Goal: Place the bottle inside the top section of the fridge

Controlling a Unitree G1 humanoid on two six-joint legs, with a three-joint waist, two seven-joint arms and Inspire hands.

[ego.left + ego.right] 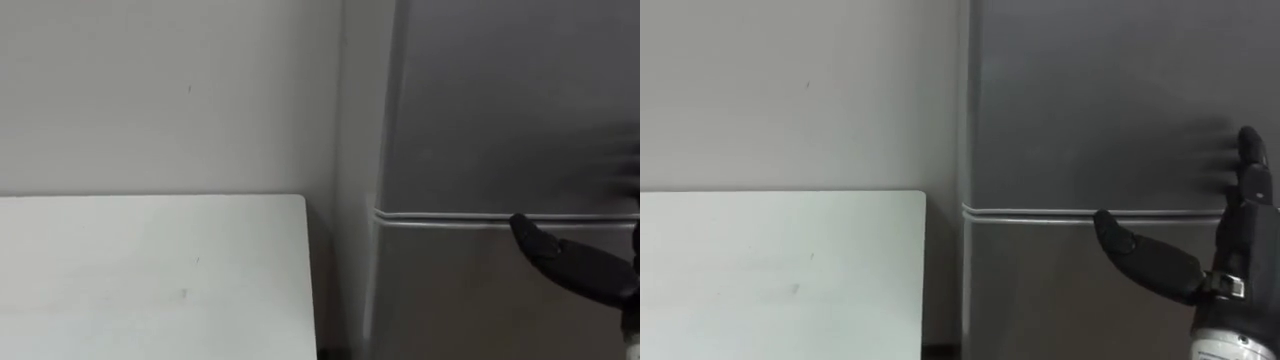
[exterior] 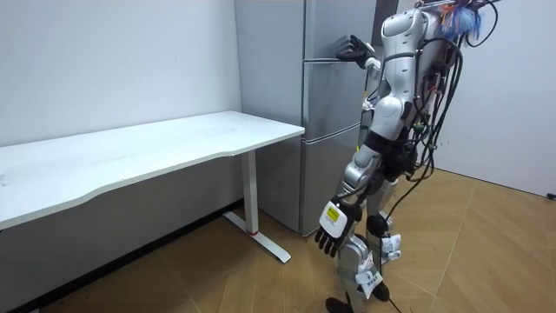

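A tall grey fridge (image 1: 1090, 100) stands in front of me, all three doors shut. A thin seam (image 1: 1040, 213) divides its upper door (image 2: 334, 30) from the middle door (image 2: 330, 139). My right hand (image 1: 1230, 270) is raised at the seam's height near the fridge's right side. It is open, with straight fingers (image 1: 1250, 170) up against the upper door and the thumb (image 1: 565, 258) stretched left just below the seam. My left hand (image 2: 334, 230) hangs relaxed at my side, holding nothing.
A long white table (image 2: 174, 139) stands against the wall just left of the fridge, its top (image 1: 150, 270) bare. A narrow gap separates table and fridge. Wooden floor (image 2: 486, 252) lies open behind me.
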